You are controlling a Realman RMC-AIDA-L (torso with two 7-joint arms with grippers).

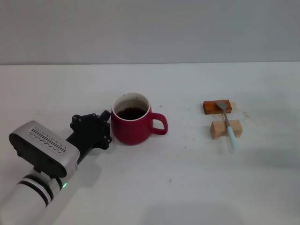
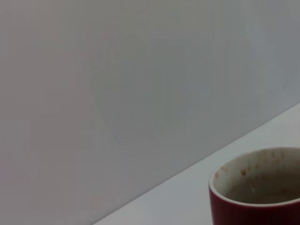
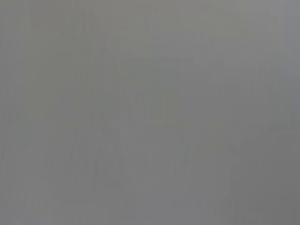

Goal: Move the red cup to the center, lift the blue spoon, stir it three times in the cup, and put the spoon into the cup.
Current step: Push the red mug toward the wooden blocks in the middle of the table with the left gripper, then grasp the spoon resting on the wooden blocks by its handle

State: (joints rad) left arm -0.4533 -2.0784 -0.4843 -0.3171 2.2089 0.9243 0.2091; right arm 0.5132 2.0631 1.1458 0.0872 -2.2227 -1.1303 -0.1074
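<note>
The red cup (image 1: 132,126) stands upright on the white table, a little left of the middle, with dark liquid inside and its handle pointing right. It also shows in the left wrist view (image 2: 255,206) as a close rim. My left gripper (image 1: 107,127) is at the cup's left side, right against its wall. The blue spoon (image 1: 228,124) lies to the right, resting across two small wooden blocks, with its grey bowl at the far end and its pale blue handle towards me. My right gripper is out of view, and the right wrist view shows only plain grey.
An orange-brown block (image 1: 212,107) and a tan block (image 1: 219,130) hold the spoon off the white table (image 1: 187,178). A grey wall stands behind the table's far edge.
</note>
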